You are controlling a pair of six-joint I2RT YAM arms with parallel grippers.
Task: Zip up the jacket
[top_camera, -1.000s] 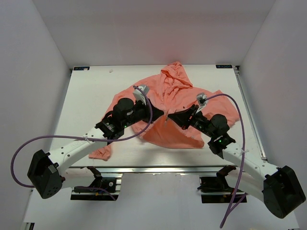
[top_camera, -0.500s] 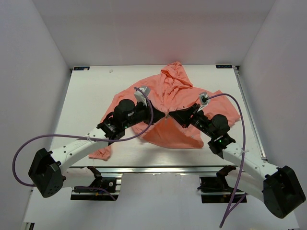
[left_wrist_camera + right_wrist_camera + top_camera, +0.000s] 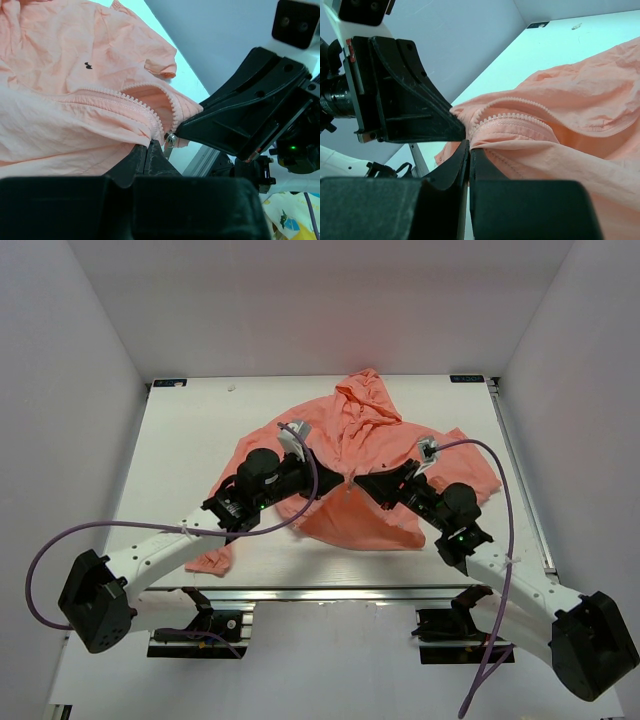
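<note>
The salmon-pink jacket [image 3: 362, 430] lies wrinkled on the white table [image 3: 185, 430], hood toward the back. My left gripper [image 3: 334, 484] and right gripper [image 3: 362, 484] meet tip to tip at its lower front. In the left wrist view the left gripper [image 3: 148, 143] is shut on the fabric edge just beside the metal zipper slider [image 3: 171, 136]. The zipper teeth [image 3: 125, 100] and the dark chest mark [image 3: 88, 65] show above. In the right wrist view the right gripper [image 3: 469, 144] is shut on the jacket edge below the zipper teeth [image 3: 515, 120].
One sleeve end [image 3: 212, 558] lies near the table's front edge on the left. A metal rail [image 3: 330, 593] runs along the front edge. Purple cables [image 3: 500, 490] loop over both arms. White walls close in the back and sides.
Both grippers stay pinched together at the zipper. The right arm has shifted slightly to the right and the fabric between them has barely moved.
</note>
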